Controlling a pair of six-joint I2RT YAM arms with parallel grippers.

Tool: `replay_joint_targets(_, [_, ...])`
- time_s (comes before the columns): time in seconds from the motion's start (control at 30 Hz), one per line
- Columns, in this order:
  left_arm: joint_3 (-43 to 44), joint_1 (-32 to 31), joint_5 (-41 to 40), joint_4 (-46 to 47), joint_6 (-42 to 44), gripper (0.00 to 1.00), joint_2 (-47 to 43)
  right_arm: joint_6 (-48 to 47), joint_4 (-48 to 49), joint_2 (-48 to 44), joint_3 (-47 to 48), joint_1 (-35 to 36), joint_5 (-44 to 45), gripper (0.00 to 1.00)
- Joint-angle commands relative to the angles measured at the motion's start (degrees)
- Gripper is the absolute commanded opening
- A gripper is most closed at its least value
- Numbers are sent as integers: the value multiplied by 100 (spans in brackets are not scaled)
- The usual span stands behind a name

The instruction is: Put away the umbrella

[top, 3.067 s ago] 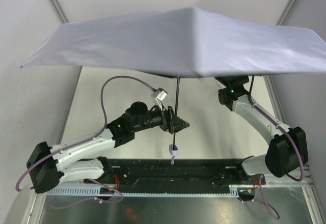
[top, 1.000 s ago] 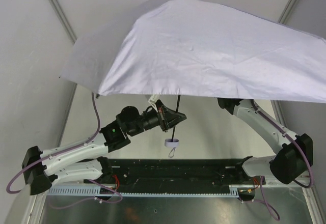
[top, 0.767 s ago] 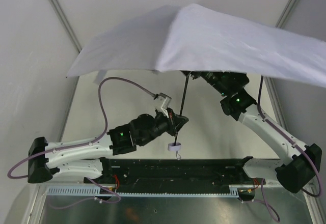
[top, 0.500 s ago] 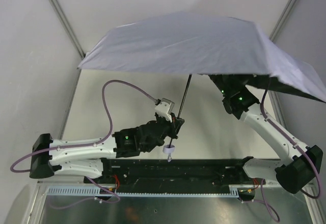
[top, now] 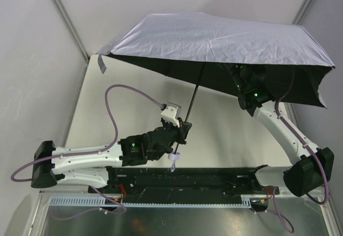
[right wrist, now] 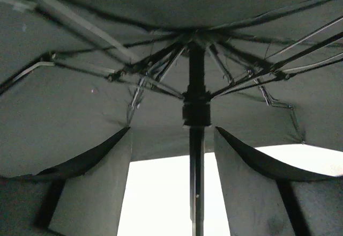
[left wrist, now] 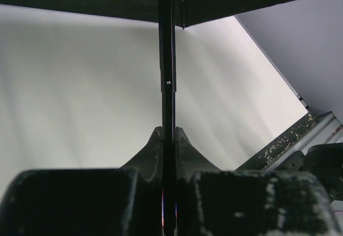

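The umbrella (top: pixel 214 35) is open, its pale lavender-grey canopy tilted above the table with the dark underside facing me. Its thin black shaft (top: pixel 188 107) slants down to the small pale handle (top: pixel 172 159). My left gripper (top: pixel 184 130) is shut on the shaft just above the handle; in the left wrist view the shaft (left wrist: pixel 167 59) runs up from between the closed fingertips (left wrist: pixel 155 139). My right gripper (top: pixel 245 79) sits under the canopy, open. In the right wrist view its fingers (right wrist: pixel 99 185) stand apart on either side of the shaft (right wrist: pixel 196 187), below the runner (right wrist: pixel 196 111) and the ribs.
The white table (top: pixel 123 112) lies between grey walls with metal corner posts (top: pixel 64 16). A black rail (top: pixel 193 179) runs along the near edge by the arm bases. A purple cable (top: pixel 128 90) loops over the left arm. The canopy hides the back of the table.
The canopy has swung back from the camera and tilted, so its dark underside shows. The left gripper has stayed about where it was. The right arm has straightened under the canopy.
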Motion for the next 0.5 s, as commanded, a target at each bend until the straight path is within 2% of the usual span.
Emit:
replay_joint_targets(0.0, [11, -42, 27, 537, -96, 0, -125, 872, 697, 266, 236, -224, -81, 65])
replay_joint_targets(0.3, [33, -128, 104, 564, -96, 0, -45, 912, 886, 581, 236, -314, 12, 52])
replay_joint_targets(0.47, [129, -209, 99, 568, -27, 0, 84, 730, 812, 717, 236, -302, 142, 51])
